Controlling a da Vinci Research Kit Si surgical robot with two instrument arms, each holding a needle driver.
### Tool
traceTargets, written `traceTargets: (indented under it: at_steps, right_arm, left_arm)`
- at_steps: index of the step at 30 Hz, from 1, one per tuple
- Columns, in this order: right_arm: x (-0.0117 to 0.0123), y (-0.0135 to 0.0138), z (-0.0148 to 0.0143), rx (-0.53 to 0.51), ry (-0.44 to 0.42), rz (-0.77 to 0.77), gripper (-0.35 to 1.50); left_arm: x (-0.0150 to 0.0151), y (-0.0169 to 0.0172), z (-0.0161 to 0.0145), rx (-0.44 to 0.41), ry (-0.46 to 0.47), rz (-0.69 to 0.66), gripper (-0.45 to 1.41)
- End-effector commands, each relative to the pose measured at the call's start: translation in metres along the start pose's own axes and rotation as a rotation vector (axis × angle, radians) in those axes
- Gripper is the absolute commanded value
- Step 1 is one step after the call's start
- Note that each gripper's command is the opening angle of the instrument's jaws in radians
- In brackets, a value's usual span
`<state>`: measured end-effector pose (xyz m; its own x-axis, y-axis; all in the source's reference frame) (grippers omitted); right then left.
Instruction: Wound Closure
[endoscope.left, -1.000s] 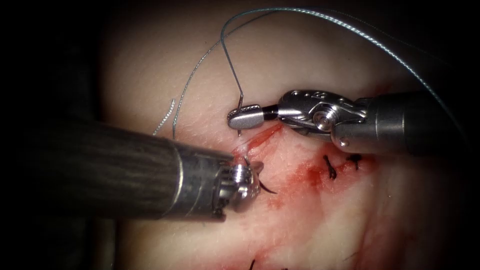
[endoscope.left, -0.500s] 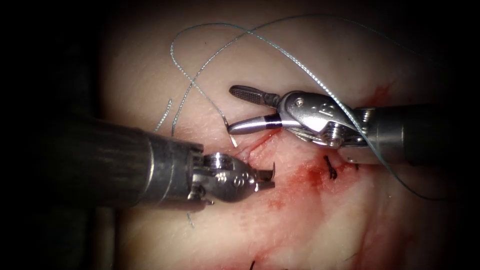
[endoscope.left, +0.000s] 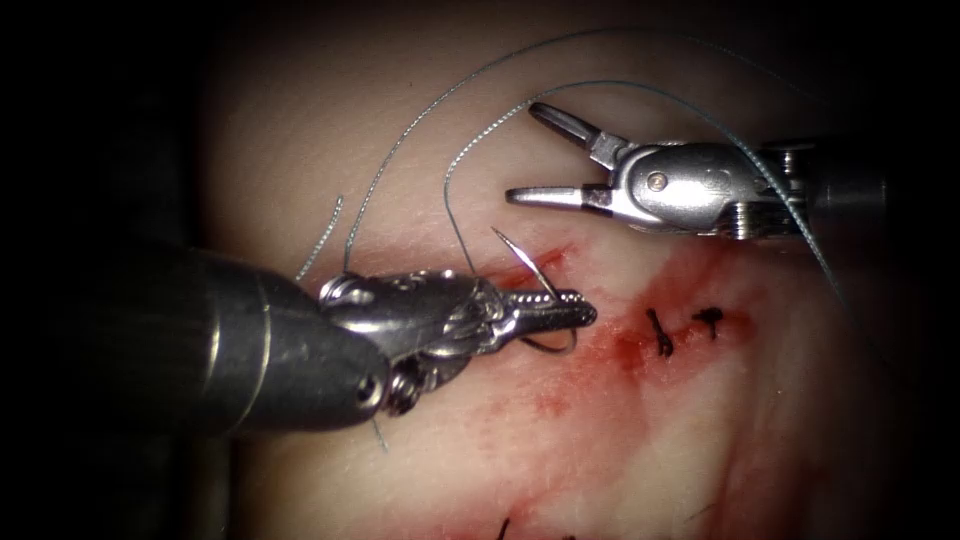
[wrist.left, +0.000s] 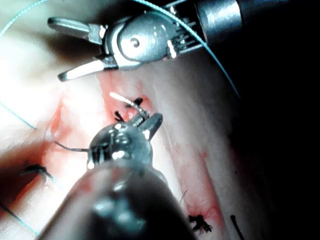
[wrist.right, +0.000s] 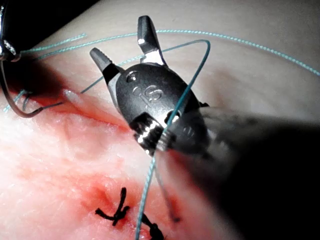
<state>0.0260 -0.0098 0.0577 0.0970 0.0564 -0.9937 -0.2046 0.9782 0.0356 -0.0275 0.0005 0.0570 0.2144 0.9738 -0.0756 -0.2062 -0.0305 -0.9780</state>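
the tissue (endoscope.left: 760, 430) lies across the surface, the cut (endoscope.left: 545, 262) running along its middle with red fluid (endoscope.left: 610, 350) around it and two dark finished stitches (endoscope.left: 660, 335) toward the right end.

the left tool (endoscope.left: 560, 310) comes in low from the left, its fingers clamped on the needle (endoscope.left: 535, 275) at about mid-curve. the needle stands clear of the tissue, just over the cut, its point (endoscope.left: 496, 232) up and to the left, its curve dropping below the fingers and bending back under them.

the right tool (endoscope.left: 530, 150) hangs above and to the right of the needle, near it but apart, on the far side of the cut. its fingers are spread wide and hold nothing. the needle's point lies below and a little left of those open fingers, so the right tool is the free arm nearest to it.

the thread (endoscope.left: 450, 100) loops wide over the upper tissue and drapes across the right tool's body.

raised marks on that tool's body cannot be read.
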Motion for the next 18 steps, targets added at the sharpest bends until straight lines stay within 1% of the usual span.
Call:
traceTargets:
  at_steps: [1,3,4,6,7,8,10,13,14,15,17,18]
  right_arm:
    - [-0.0004,0.0001,-0.0012,0.009,0.007,0.0,1.23]
    - [-0.0006,0.0005,-0.0024,0.016,-0.012,-0.002,1.19]
    - [-0.0008,0.0011,-0.0036,0.024,-0.06,-0.007,1.09]
    - [-0.001,0.0019,-0.0049,0.028,-0.129,-0.015,1.09]
    - [-0.0013,0.0024,-0.0061,0.04,-0.174,-0.02,1.04]
    - [-0.0014,0.0027,-0.0069,0.046,-0.191,-0.022,1.04]
    - [-0.0017,0.003,-0.0084,0.059,-0.217,0.008,0.98]
    - [-0.002,0.0036,-0.0111,0.084,-0.295,0.044,0.62]
    - [-0.0022,0.0039,-0.0121,0.097,-0.336,0.037,0.19]
    - [-0.0024,0.0043,-0.0127,0.1,-0.367,0.033,0.14]
    - [-0.0028,0.0051,-0.0135,0.067,-0.424,0.025,0.14]
    - [-0.0031,0.0063,-0.0142,0.001,-0.46,-0.004,0.17]
  left_arm:
    - [0.0004,-0.0002,-0.0004,-0.003,0.009,-0.073,-0.45]
    - [0.0008,-0.0003,-0.0011,-0.001,0.013,-0.079,-0.45]
    - [0.001,-0.0004,-0.0018,-0.003,0.01,-0.097,-0.45]
    - [0.0012,-0.0005,-0.0022,-0.005,0.008,-0.097,-0.45]
    - [0.0014,-0.0005,-0.0024,-0.006,0.005,-0.098,-0.45]
    - [0.0015,-0.0004,-0.0024,-0.007,0.004,-0.099,-0.45]
    - [0.0016,-0.0003,-0.0024,-0.008,0.002,-0.101,-0.45]
    - [0.0018,0.0,-0.0024,-0.011,0.003,-0.11,-0.45]
    - [0.0018,0.0002,-0.0024,-0.011,0.002,-0.106,-0.45]
    - [0.0019,0.0003,-0.0024,-0.011,0.002,-0.108,-0.45]
    - [0.0019,0.0005,-0.0024,-0.011,0.001,-0.098,-0.45]
    - [0.0019,0.0006,-0.0023,-0.011,0.001,-0.087,-0.45]
